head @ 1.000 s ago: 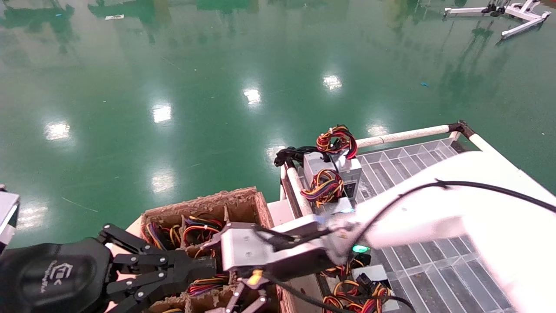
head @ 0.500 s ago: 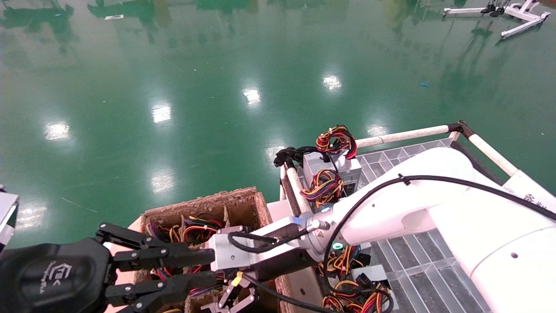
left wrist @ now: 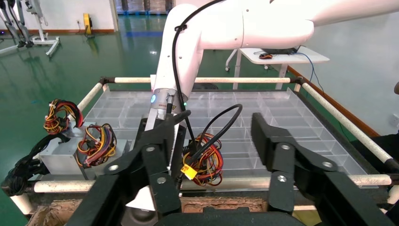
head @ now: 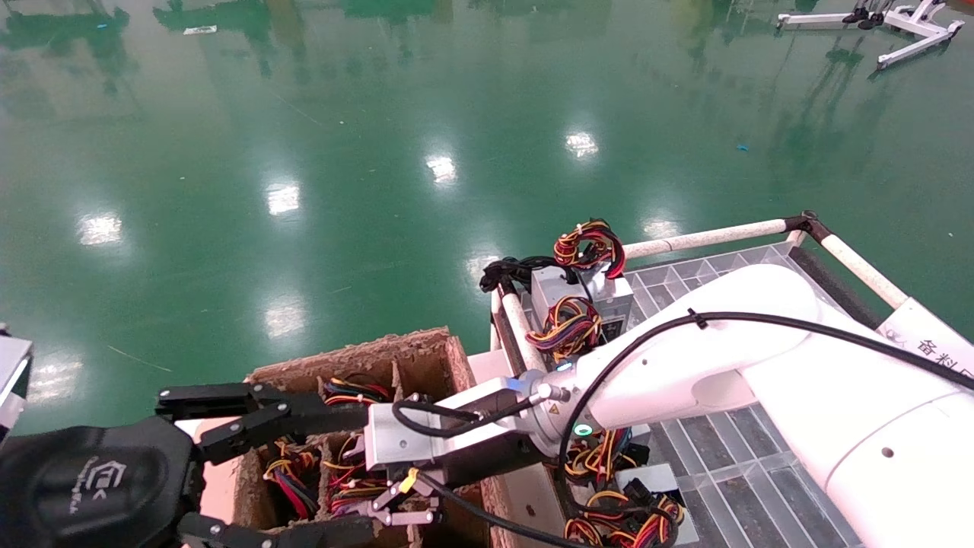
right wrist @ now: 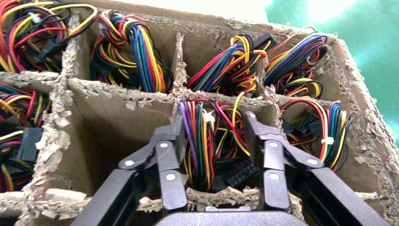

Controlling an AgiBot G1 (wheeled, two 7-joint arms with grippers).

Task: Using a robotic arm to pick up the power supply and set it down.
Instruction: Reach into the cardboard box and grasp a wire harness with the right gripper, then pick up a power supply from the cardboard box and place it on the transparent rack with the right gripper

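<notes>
Right gripper (right wrist: 214, 150) is down in the cardboard divider box (right wrist: 117, 101), fingers spread either side of a wire bundle (right wrist: 207, 141) in one cell — not clamped. The power supply under those wires is hidden. Left gripper (left wrist: 214, 155) hangs open beside the box, facing the clear tray (left wrist: 282, 106).

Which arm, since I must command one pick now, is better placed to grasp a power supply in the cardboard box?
Right. The right tool is open, its fingers straddling a wire bundle inside a cardboard box cell. The left tool, also open, hangs above the box edge, facing the tray.
</notes>
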